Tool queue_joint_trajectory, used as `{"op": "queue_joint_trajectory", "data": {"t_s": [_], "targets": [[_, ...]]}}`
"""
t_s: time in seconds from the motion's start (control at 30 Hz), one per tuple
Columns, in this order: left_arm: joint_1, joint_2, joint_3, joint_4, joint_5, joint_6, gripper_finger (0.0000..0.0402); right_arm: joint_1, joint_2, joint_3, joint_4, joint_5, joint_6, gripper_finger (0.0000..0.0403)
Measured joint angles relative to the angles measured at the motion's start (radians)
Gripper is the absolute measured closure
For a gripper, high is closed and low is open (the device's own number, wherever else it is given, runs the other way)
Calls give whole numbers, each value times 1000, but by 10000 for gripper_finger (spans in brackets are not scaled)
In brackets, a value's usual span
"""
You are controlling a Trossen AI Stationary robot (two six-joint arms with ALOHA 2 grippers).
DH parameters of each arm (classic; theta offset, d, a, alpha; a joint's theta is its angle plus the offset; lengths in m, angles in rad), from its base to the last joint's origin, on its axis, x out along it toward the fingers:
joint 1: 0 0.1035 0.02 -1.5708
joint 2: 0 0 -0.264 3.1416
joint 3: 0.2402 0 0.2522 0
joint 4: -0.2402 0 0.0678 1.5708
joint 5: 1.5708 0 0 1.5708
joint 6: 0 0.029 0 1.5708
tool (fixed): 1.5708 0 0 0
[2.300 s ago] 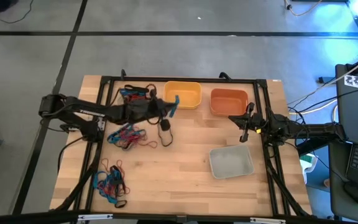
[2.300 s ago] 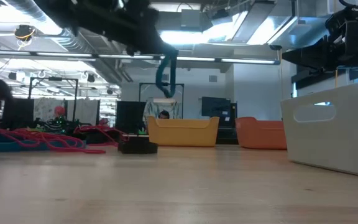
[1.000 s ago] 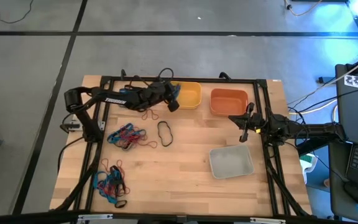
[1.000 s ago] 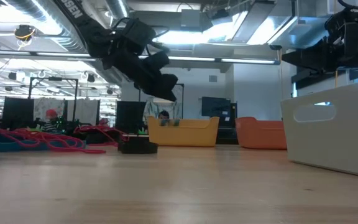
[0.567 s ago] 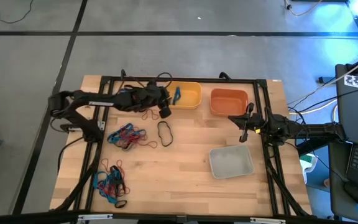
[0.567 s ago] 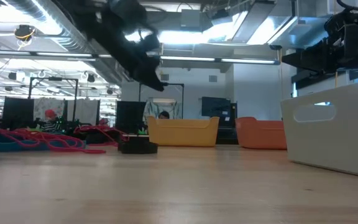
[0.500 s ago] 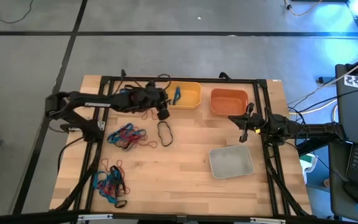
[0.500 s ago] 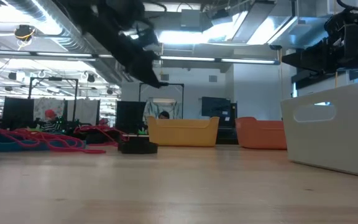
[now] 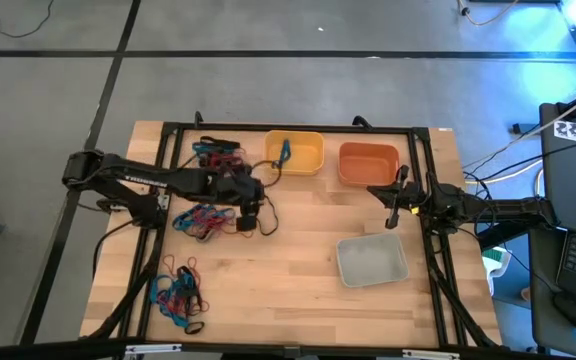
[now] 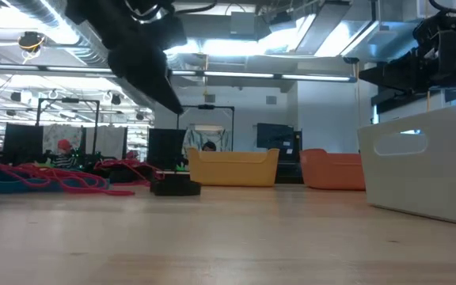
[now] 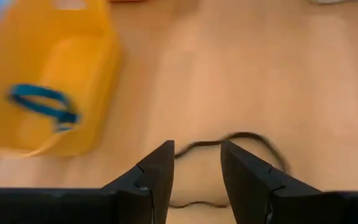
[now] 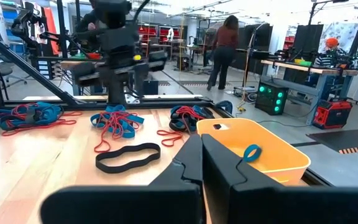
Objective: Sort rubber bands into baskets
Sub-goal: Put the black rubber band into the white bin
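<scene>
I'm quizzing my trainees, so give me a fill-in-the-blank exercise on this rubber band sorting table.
1. The blue rubber band lies inside the ____ plastic basket.
2. The left pincer hangs over a lone ____ rubber band on the wooden table.
3. The orange plastic basket holds ____ bands.
4. The right pincer's fingers are ____.

Missing words: yellow; black; no; shut

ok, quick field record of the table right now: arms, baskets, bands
left gripper: open, above the black band on the table
right gripper: shut, idle between the orange basket and the grey basket
yellow basket: one blue band inside
orange basket: nothing visible inside
grey basket: nothing visible inside
unsorted bands: three mixed piles on the left side
</scene>
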Motion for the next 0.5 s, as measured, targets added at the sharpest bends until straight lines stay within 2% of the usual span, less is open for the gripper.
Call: {"op": "queue_joint_trajectory", "data": {"t_s": [0.23, 0.5], "targets": [[-66, 102, 0, 4, 75, -2, 272, 0, 0, 0, 1, 0, 0, 397], [-117, 215, 0, 8, 83, 11, 272, 0, 0, 0, 1, 0, 0, 397]]}}
